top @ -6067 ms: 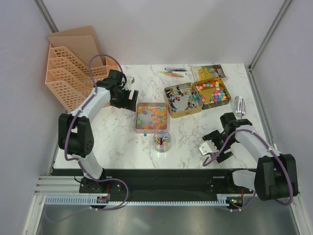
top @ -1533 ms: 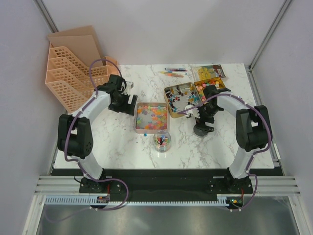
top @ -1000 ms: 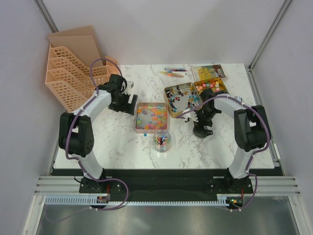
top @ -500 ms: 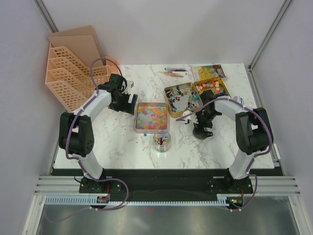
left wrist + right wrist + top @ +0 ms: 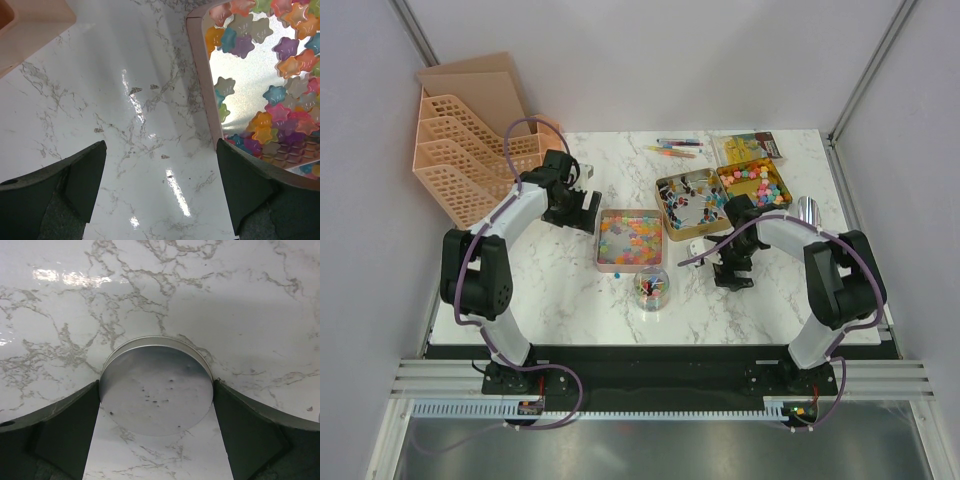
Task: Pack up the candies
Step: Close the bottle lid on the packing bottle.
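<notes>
The right gripper point(image 5: 729, 273) has moved in toward the tins point(image 5: 692, 205); its jaws stand wide around a lid point(image 5: 156, 390); the left gripper point(image 5: 160, 150), also wide, has candies point(image 5: 260, 100) just beside one finger.

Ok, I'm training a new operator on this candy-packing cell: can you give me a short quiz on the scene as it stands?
1. True or false: the left tool is shut on a candy.
2. Between the fingers of the right tool lies: A) a pen, B) a round silver lid, C) a wrapped candy.
3. What shape are the candies in the pink tray?
Key: 1 false, open and empty; 2 B; 3 stars.
</notes>
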Robot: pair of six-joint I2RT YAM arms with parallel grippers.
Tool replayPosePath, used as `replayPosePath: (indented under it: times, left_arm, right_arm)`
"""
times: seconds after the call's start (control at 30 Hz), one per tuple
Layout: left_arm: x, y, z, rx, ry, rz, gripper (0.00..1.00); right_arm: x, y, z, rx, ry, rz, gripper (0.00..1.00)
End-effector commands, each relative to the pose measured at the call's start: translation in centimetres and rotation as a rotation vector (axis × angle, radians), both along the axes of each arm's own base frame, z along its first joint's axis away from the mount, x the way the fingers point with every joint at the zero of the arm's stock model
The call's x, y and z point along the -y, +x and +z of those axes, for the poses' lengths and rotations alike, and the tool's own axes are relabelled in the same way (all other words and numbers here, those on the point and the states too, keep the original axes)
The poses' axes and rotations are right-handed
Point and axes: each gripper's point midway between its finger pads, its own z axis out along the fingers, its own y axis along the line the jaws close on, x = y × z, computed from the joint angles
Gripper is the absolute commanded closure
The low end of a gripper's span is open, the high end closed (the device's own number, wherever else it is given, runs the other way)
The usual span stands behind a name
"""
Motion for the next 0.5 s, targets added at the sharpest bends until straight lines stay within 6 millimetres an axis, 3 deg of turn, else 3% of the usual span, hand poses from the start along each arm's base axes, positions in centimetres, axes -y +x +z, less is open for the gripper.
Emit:
replayPosePath:
  times: [0.0,0.17,0.27,0.43,0.47]
  left_arm:
    - [0.0,1.3,1.2,0.048,0.002,-0.006,0.03]
    - [0.0,1.4,1.2,0.049,0.005,-0.006,0.03]
    - [0.1,1.5,1.3,0.051,0.001,-0.008,0.03]
    - [0.2,2.0,1.3,0.053,-0.004,-0.012,0.03]
    - [0.3,2.2,0.9,0.046,-0.002,-0.015,0.03]
  right_arm:
    - [-0.1,1.0,0.1,0.057,0.005,-0.029,0.02]
    - [0.1,1.5,0.6,0.088,-0.001,-0.038,0.07]
    - [-0.1,1.6,2.1,0.109,0.012,-0.026,0.08]
    - [-1.7,3.0,8.5,0.207,0.059,0.027,0.08]
    - [-2.4,2.4,9.3,0.203,0.061,0.053,0.07]
